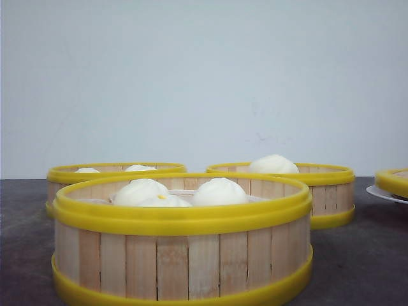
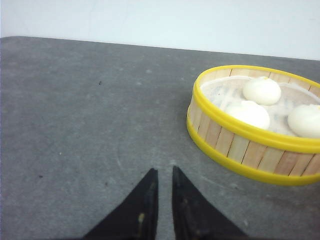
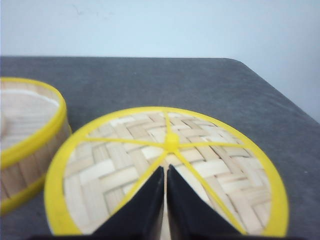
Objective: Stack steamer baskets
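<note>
Three steamer baskets with pale slats and yellow rims stand on the dark table. The nearest one holds three white buns, with one basket behind it on the left and another behind on the right. In the left wrist view my left gripper is shut and holds nothing. It hovers over bare table beside a basket with three buns. My right gripper is shut and empty, just above a round woven lid with yellow rim and spokes. No gripper shows in the front view.
A white plate at the far right edge carries a yellow-rimmed piece. In the right wrist view another basket stands close beside the lid, and the table's corner lies beyond it. A pale wall backs the table.
</note>
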Robot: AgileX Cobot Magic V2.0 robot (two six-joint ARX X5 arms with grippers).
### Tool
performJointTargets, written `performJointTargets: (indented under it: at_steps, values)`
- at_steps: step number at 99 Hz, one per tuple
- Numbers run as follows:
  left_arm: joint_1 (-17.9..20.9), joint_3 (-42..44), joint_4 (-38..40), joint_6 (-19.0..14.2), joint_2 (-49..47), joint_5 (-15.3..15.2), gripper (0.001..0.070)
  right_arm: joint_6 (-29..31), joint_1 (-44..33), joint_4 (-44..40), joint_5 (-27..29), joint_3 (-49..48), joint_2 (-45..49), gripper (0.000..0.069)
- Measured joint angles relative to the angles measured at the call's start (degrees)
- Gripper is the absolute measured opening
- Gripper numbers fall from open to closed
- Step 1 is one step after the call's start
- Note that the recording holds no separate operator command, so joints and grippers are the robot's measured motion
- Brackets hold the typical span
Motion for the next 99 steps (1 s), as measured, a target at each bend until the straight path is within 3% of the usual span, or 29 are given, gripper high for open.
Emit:
performJointTargets:
  at_steps: [24, 54, 77, 99]
  values:
    - [0.0, 0.0, 0.1, -10.4, 0.0, 0.0, 0.0023, 11.1, 0.0, 0.6, -5.1, 0.0, 0.0, 0.0004]
    - [0.0, 0.0, 3.5, -15.9, 0.0, 0.1, 0.0023, 21.7, 0.0, 0.6, -6.7, 0.0, 0.0, 0.0004]
    - [0.0, 3.3, 3.0, -18.5, 1.6, 0.1, 0.0023, 33.4, 0.0, 0.1, -6.5, 1.5, 1.1, 0.0004]
    - [0.0, 16.5, 0.3, -19.1, 10.8, 0.2, 0.0023, 33.5, 0.0, 0.3, -5.1, 15.7, 11.9, 0.0004]
